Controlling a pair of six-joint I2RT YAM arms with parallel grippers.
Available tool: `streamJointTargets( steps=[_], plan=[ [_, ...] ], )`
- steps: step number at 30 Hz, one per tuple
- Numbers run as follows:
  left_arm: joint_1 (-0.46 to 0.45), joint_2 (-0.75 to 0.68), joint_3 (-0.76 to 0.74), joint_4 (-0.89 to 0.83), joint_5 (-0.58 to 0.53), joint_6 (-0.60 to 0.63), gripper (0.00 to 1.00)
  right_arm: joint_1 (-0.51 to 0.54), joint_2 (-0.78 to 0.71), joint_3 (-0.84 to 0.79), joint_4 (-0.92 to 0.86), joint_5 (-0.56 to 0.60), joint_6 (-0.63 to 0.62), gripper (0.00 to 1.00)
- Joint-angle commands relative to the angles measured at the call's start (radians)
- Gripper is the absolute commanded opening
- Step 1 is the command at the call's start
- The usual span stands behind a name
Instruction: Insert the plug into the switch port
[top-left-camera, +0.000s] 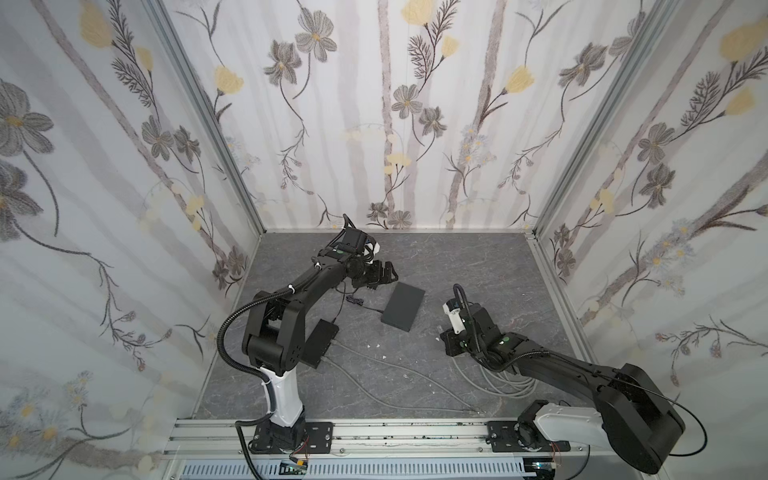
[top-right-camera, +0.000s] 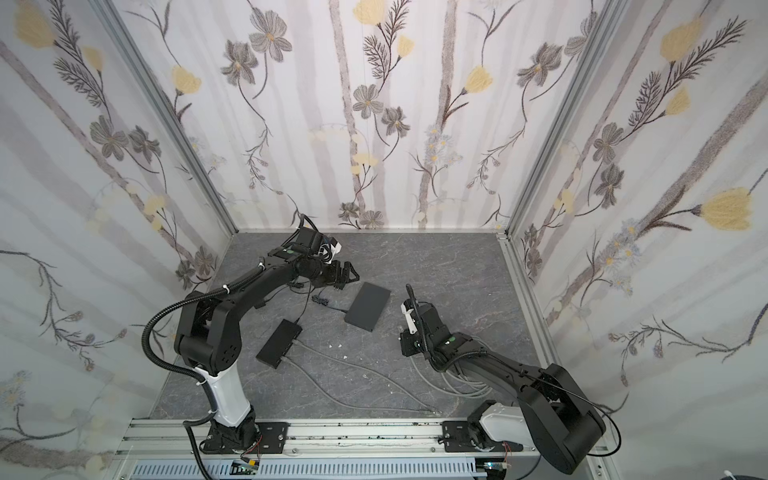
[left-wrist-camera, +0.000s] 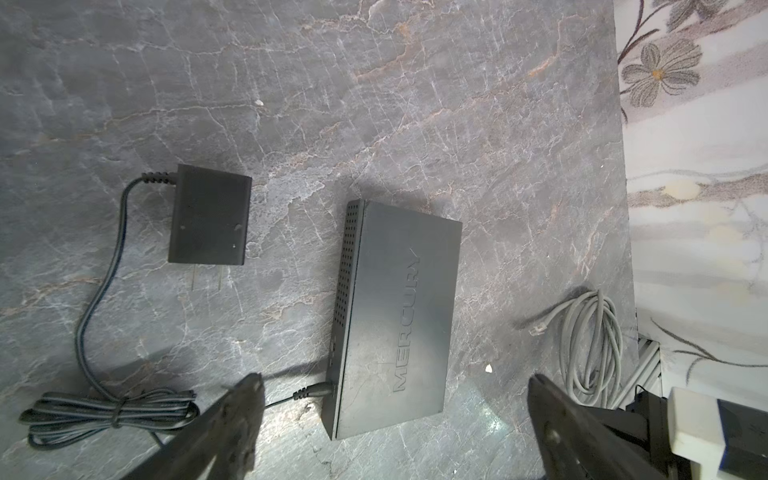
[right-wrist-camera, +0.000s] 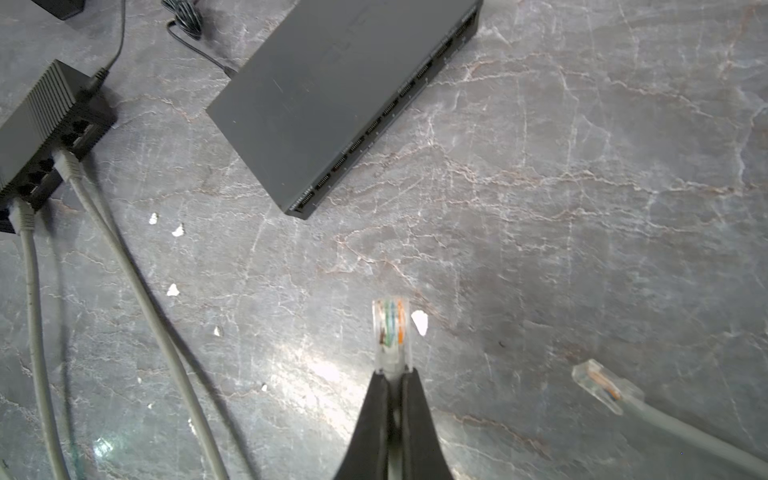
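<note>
Clear RJ45 plug (right-wrist-camera: 390, 332), coloured wires showing inside, pinched at its cable end in the right gripper (right-wrist-camera: 392, 372), well apart from the switch (right-wrist-camera: 332, 95). The switch is a dark grey box lying flat, with MERCURY lettered on top and its port row (right-wrist-camera: 374, 124) along the long edge facing the plug.

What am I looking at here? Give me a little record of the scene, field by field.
right gripper: shut on the plug, short of the switch
left gripper: open, holding nothing, near the switch
switch: flat on the table, no network cable in the ports that show, power lead attached
second switch: two grey cables plugged in
spare plug: lying loose on the table
power adapter: lying on the table, prongs bare
task status: plug not yet in a port
</note>
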Motion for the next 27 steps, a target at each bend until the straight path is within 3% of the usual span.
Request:
streamJointTargets(
  steps=[1, 12, 14, 20, 27],
  plan=[
    [-0.001, 0.006, 0.012, -0.026, 0.031, 0.012, 1.00, 0.001, 0.030, 0.007, -0.013, 0.039, 0.051, 0.00],
    [-0.001, 0.025, 0.032, -0.063, -0.039, 0.028, 0.97, 0.025, 0.120, 0.015, -0.051, 0.116, 0.108, 0.00],
    [-0.002, 0.040, 0.043, -0.079, -0.027, 0.037, 0.88, 0.034, 0.133, 0.034, -0.061, 0.119, 0.087, 0.00],
    [-0.010, 0.097, 0.098, -0.131, -0.022, 0.042, 0.79, 0.050, 0.174, 0.108, -0.079, 0.108, 0.003, 0.00],
    [-0.032, 0.131, 0.112, -0.146, -0.014, 0.052, 0.76, 0.045, 0.277, 0.284, -0.109, 0.031, -0.169, 0.00]
  ],
)
